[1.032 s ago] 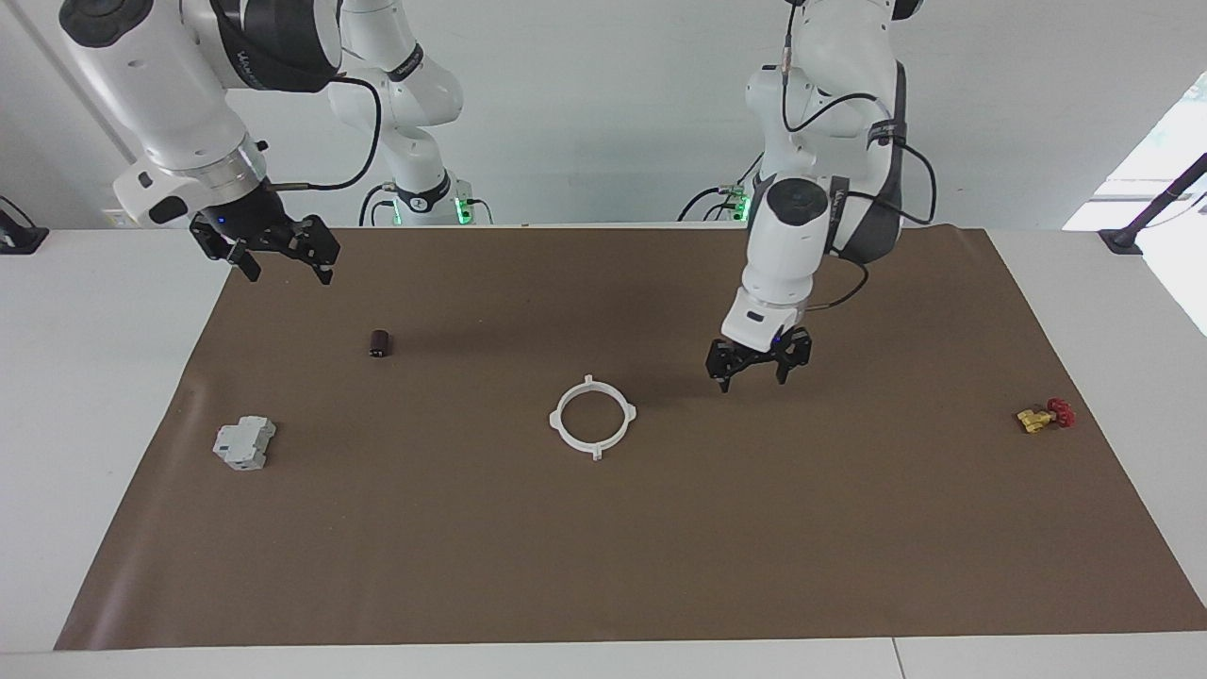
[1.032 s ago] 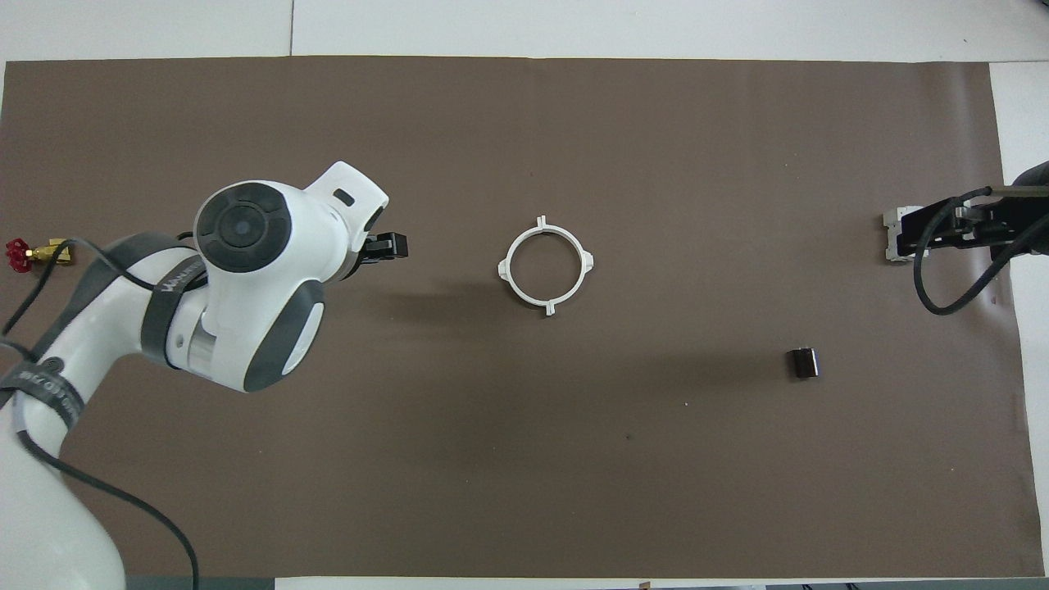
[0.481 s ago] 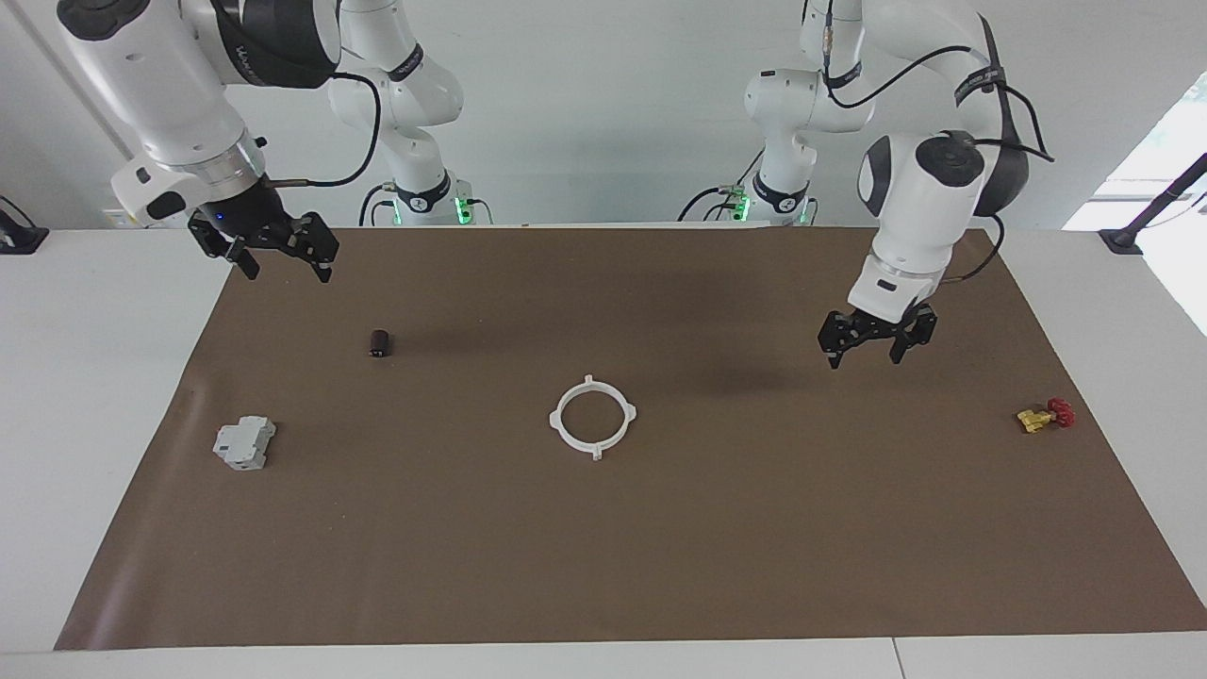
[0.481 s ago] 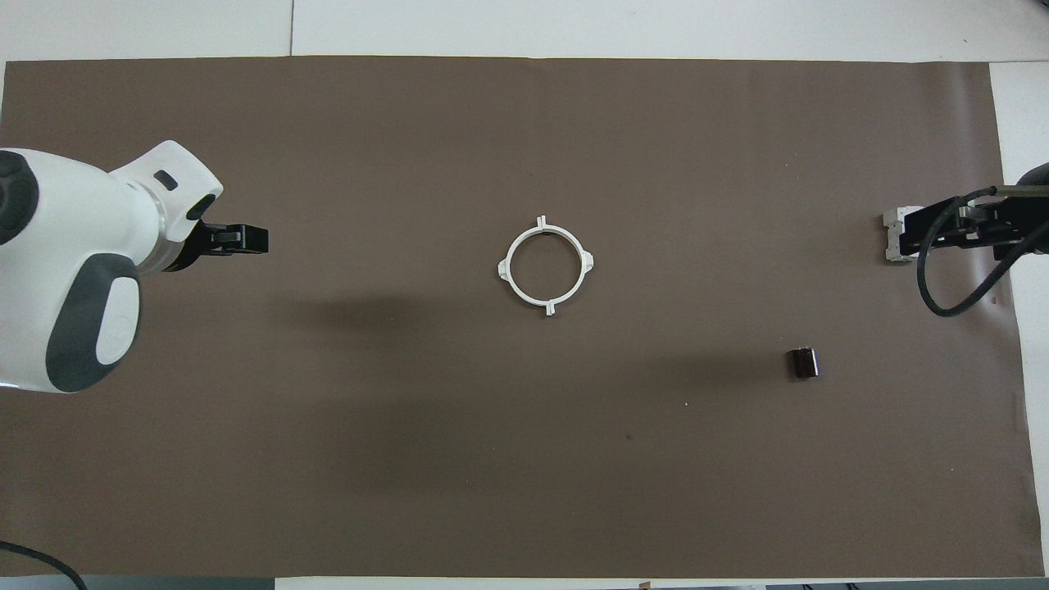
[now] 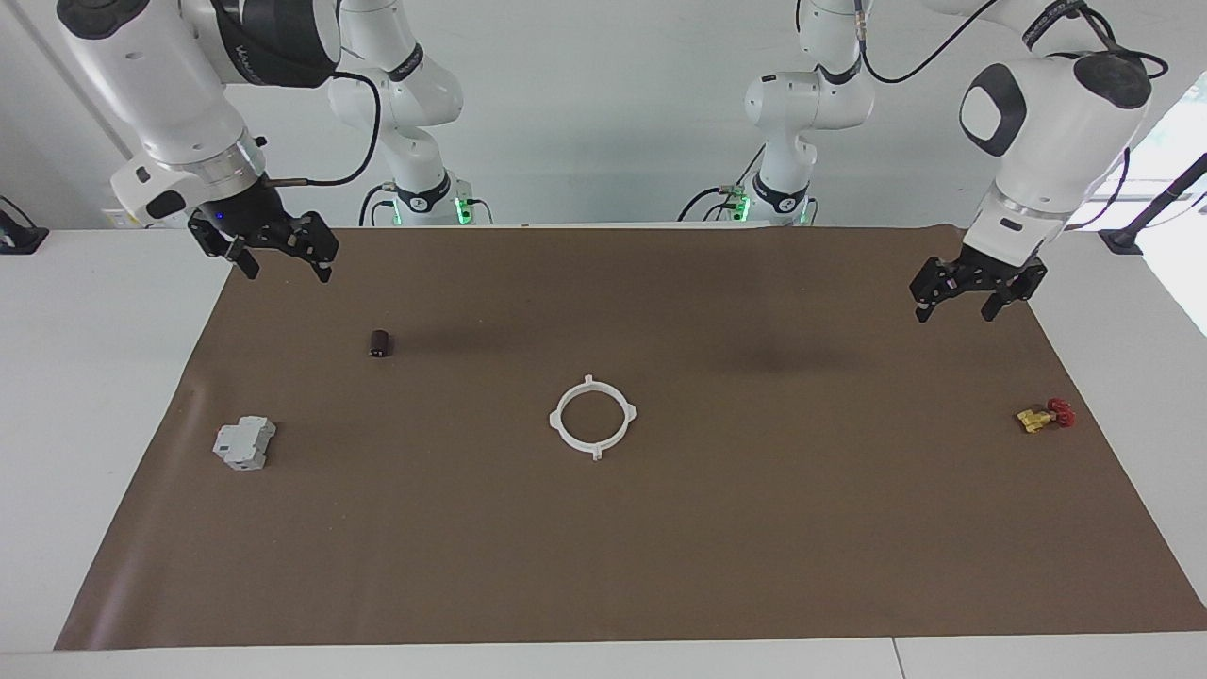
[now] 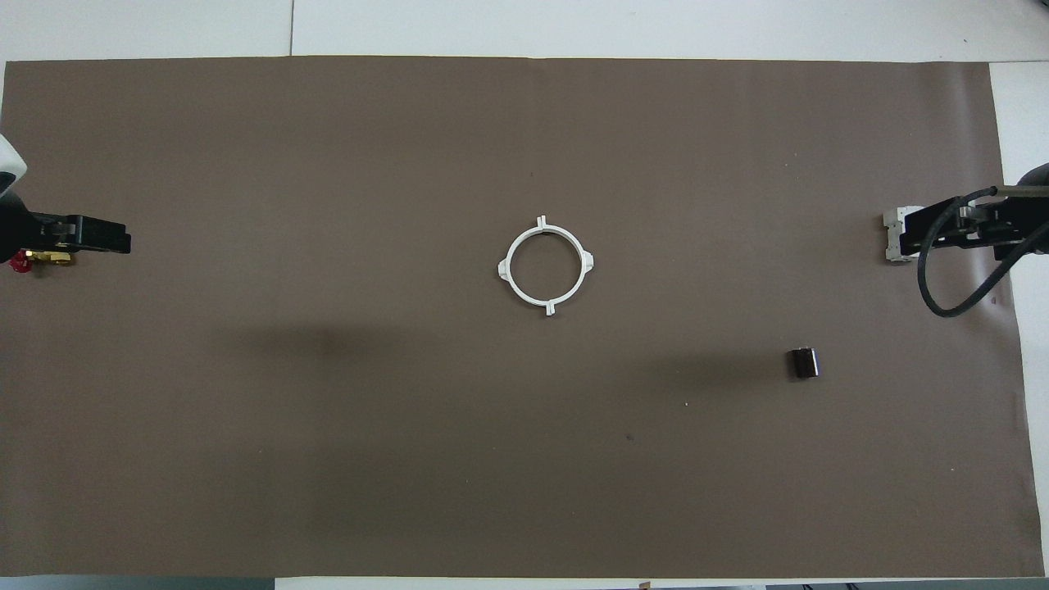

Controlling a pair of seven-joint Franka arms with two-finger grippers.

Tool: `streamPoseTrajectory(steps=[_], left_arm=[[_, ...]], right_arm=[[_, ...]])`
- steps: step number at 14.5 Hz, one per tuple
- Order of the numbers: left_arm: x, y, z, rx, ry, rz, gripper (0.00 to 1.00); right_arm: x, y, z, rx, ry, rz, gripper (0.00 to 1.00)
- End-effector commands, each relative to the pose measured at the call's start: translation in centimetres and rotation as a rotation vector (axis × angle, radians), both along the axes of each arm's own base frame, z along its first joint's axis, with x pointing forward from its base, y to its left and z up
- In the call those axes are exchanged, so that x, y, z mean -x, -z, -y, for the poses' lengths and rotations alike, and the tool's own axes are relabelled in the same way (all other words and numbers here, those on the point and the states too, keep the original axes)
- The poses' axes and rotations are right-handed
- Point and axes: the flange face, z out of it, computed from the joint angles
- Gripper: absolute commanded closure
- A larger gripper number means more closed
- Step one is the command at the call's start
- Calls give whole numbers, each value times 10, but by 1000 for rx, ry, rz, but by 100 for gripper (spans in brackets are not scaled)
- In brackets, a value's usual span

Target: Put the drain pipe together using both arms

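The drain pipe (image 5: 593,418) lies flat on the middle of the brown mat as one closed white ring with small tabs, its two arcs joined; it also shows in the overhead view (image 6: 545,264). My left gripper (image 5: 955,314) hangs open and empty in the air over the mat's edge at the left arm's end; in the overhead view (image 6: 97,238) it is at the frame's edge. My right gripper (image 5: 289,274) waits open and empty in the air over the mat's corner at the right arm's end, also seen from overhead (image 6: 942,231).
A grey boxy block (image 5: 244,443) lies toward the right arm's end, partly covered by the right gripper from overhead (image 6: 892,238). A small dark cylinder (image 5: 379,343) lies nearer to the robots than the block. A small yellow-and-red part (image 5: 1045,416) lies at the left arm's end.
My left arm has swung away from beside the ring toward its own end of the table and risen, gripper open and empty. The right arm and the ring have not moved.
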Motion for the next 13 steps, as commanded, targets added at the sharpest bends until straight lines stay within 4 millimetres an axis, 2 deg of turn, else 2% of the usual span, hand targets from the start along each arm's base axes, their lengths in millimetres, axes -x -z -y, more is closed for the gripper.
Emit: streamPoseTrajectory(steps=[1,2,6,10,13], left_arm=[[-3,-30,-13,16,-5,-20,0],[-2,-37,-19,15,-4,-28,0],[2,-63,-20,13,9,-48,0],[8,-50,-20,17,6,-89,0],[11,-49,-18,20,-4,-98,0]], right_arm=[[3,-3,0,-7,-22,10,0],[3,-3,0,-7,-23,10,0],[3,-3,0,-7,-22,10,0],[3,-3,0,-7,-23,10,0],[3,-3,1,-7,-22,10,0]])
